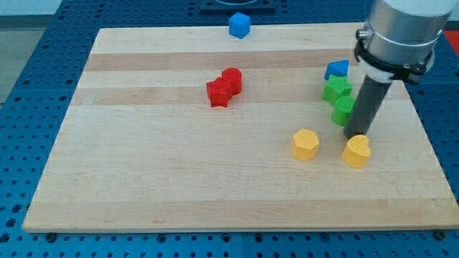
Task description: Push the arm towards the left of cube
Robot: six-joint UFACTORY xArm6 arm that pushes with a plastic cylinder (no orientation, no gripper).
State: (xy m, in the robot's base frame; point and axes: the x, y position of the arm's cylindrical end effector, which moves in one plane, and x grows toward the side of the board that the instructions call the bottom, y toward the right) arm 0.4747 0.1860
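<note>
A blue cube (239, 25) sits at the view's top edge of the wooden board, near the middle. My tip (355, 135) is far from it, at the view's right, just above a yellow heart-shaped block (356, 152) and beside a green cylinder (343, 110). The dark rod hangs from the grey arm (398, 32) at the view's upper right.
A green star-shaped block (336, 89) and a blue triangular block (336, 69) stand above the green cylinder. A yellow hexagonal block (305, 144) lies left of the heart. A red star (218, 93) and red cylinder (232, 79) touch mid-board.
</note>
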